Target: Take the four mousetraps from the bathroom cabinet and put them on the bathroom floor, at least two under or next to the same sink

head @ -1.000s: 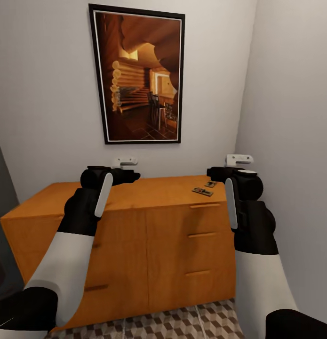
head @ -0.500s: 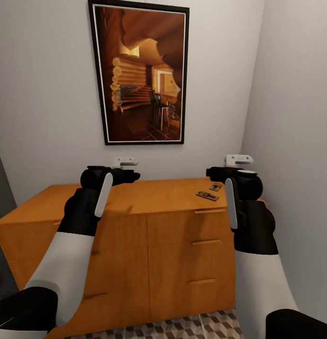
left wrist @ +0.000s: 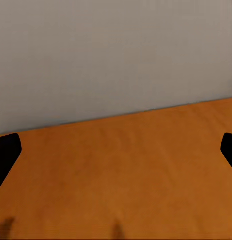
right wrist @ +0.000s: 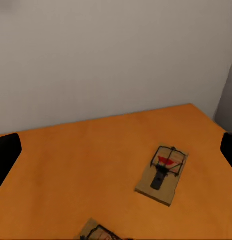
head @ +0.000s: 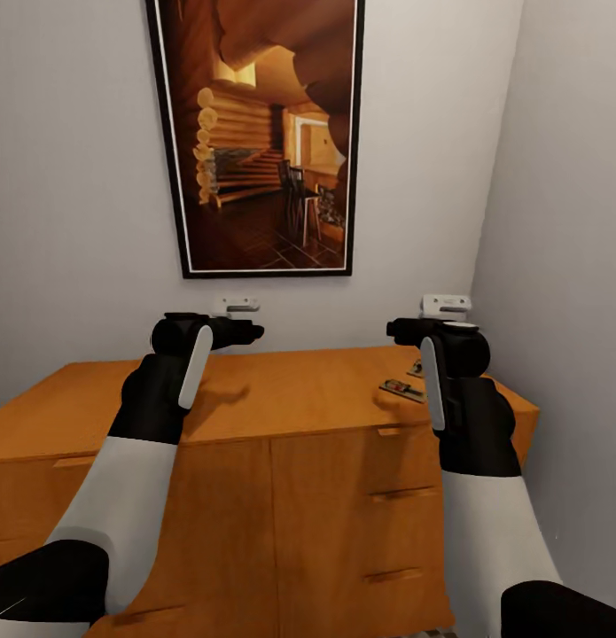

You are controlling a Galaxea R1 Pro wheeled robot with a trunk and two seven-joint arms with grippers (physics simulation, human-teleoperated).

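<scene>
Orange-brown cabinet [head: 254, 399] top drawn nearer since a second ago | mousetraps [right wrist: 162, 174] seen just ahead of right gripper [right wrist: 116, 150], jaws spread apart | left gripper [left wrist: 116, 150] likewise parted, empty | pickup judged imminent

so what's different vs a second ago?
The view has closed in on the cabinet: it and the framed picture loom larger, and the tiled floor has dropped out of the head view, so the camera moved, not the things. Two mousetraps lie unmoved on the cabinet's right end. Nothing gripped: left gripper and right gripper hold the same raised pose.
</scene>
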